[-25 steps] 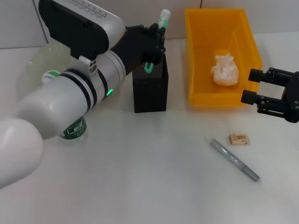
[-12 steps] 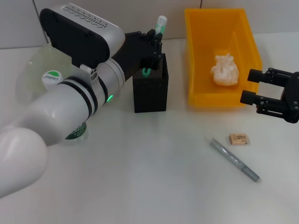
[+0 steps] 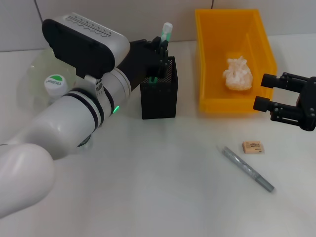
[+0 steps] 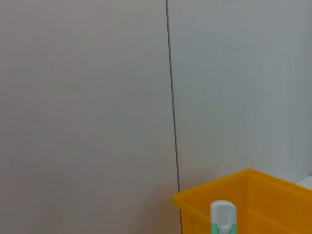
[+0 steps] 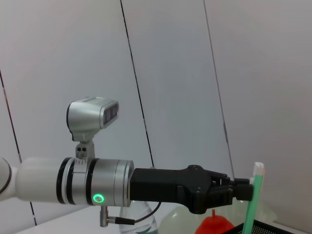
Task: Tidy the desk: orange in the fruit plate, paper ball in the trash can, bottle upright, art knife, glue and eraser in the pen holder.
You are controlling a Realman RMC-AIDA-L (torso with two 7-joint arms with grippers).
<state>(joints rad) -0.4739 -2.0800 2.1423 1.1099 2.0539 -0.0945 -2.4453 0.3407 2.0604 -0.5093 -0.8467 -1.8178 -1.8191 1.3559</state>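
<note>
- Nearest me on the white desk (image 3: 148, 187) lies the art knife (image 3: 247, 169), a slim grey stick set diagonally, with nothing holding it.
- Just beyond its upper end sits the eraser (image 3: 253, 146), a small tan block, close to the knife but apart from it.
- My right gripper (image 3: 264, 96) hovers at the right edge, above the eraser and beside the bin's near corner; its black fingers are spread and grasp nothing.
- Mid-desk stands the black mesh pen holder (image 3: 159, 94), upright, with the glue (image 3: 165, 35) being lowered into it: a green stick with a pale cap poking up over the rim and leaning slightly.
- My left gripper (image 3: 159, 49) sits at the holder's top, right against the glue; it still grips it.
- To the right is the trash can (image 3: 212, 94), an orange bin with the crumpled white paper ball (image 3: 237, 73) inside.
- Far left, the bottle (image 3: 56, 83) shows its green-and-white cap behind my arm, against the pale translucent fruit plate (image 3: 34, 74).
- Behind everything runs a plain grey panelled wall (image 4: 87, 97) with a dark vertical seam.
</note>
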